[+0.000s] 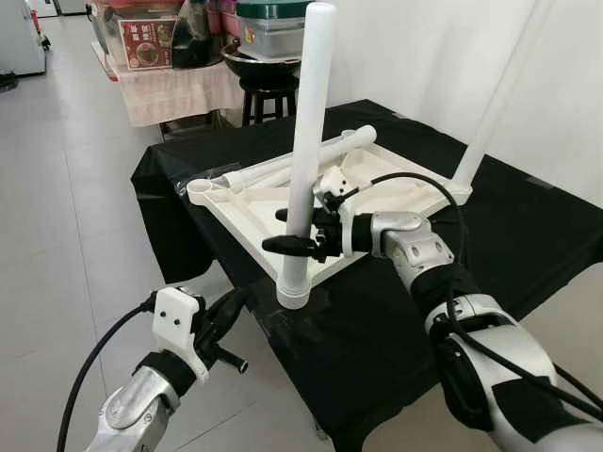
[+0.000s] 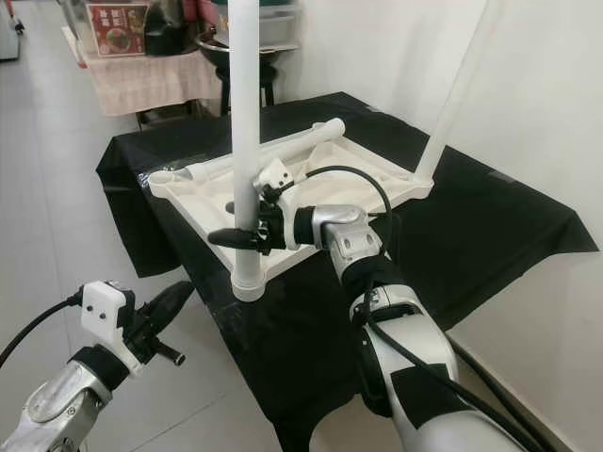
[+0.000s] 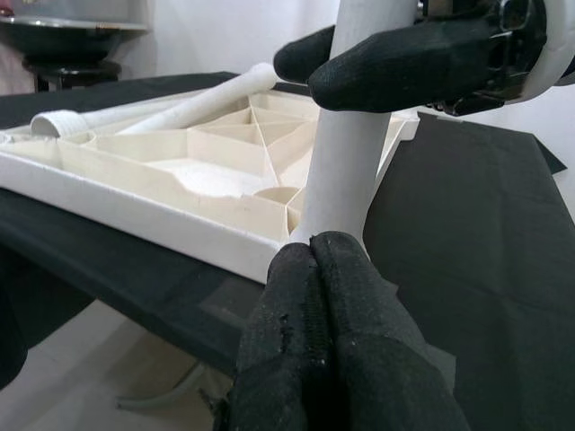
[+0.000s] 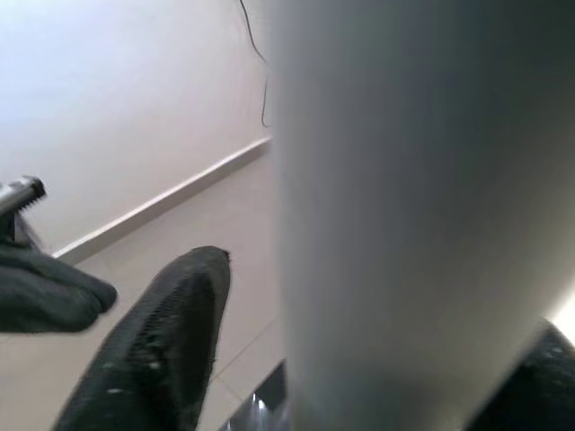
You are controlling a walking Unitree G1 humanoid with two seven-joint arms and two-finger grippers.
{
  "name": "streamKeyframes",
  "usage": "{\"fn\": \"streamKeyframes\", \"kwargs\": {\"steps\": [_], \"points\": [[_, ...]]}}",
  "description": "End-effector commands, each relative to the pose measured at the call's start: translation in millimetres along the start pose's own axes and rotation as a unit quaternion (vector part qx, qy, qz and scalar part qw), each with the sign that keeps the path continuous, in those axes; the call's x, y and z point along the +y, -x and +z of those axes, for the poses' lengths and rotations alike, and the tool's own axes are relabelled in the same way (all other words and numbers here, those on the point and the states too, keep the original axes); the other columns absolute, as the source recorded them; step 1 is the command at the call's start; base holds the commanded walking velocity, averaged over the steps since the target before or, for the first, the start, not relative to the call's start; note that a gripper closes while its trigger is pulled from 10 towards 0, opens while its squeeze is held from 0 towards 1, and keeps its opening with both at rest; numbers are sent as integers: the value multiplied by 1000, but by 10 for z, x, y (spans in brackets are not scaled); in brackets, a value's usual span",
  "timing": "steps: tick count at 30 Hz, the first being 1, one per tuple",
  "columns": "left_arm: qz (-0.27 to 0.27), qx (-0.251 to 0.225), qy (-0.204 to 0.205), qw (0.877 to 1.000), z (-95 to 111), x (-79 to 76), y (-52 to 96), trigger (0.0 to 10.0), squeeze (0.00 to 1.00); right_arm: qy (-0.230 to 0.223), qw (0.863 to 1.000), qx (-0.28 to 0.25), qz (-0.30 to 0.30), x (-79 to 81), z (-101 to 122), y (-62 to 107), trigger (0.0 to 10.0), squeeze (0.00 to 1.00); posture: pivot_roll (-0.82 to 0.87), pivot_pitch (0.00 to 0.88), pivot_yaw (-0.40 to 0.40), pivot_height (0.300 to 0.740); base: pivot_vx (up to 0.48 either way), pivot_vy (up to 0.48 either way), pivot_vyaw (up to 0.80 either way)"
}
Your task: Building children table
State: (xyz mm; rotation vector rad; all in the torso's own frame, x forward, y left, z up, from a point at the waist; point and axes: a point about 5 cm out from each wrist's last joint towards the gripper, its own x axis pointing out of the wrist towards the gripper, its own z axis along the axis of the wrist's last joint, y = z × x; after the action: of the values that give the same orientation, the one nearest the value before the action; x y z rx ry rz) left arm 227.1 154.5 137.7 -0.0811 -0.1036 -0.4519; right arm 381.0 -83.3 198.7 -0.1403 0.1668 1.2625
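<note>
Grey floor tiles lie under the left claw (image 1: pixel 229 306), its fingers pressed together, near the desk (image 1: pixel 528 235) edge. On the black-draped desk, the right claw (image 1: pixel 294 231) is open around an upright white leg (image 1: pixel 309 141) at the upturned tabletop (image 1: pixel 254 212) corner; another leg (image 1: pixel 292 162) lies behind.

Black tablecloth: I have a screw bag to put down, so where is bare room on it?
Bare black tablecloth lies right of the white tabletop, toward the wall, and in front beside the right gripper open around the upright leg. The tabletop's ribbed underside is crowded with loose legs.
</note>
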Motion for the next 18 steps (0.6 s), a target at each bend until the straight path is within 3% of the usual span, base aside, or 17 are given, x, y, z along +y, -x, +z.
{"fn": "streamKeyframes", "kwargs": {"steps": [1, 17, 18], "points": [[-10, 4, 1, 1000, 6, -27, 5, 10000, 0, -16, 999, 12, 35, 66, -71, -77, 0, 0, 123, 4, -74, 740, 0, 0, 0], [-11, 8, 3, 1000, -4, -33, 26, 10000, 0, -14, 1000, 6, -7, -15, -135, 53, 0, 0, 115, 0, -73, 740, 0, 0, 0], [-10, 7, 4, 1000, -5, -30, 21, 10000, 0, -13, 996, 28, -81, -104, -196, 155, 0, 0, 99, 0, -84, 740, 0, 0, 0]]}}
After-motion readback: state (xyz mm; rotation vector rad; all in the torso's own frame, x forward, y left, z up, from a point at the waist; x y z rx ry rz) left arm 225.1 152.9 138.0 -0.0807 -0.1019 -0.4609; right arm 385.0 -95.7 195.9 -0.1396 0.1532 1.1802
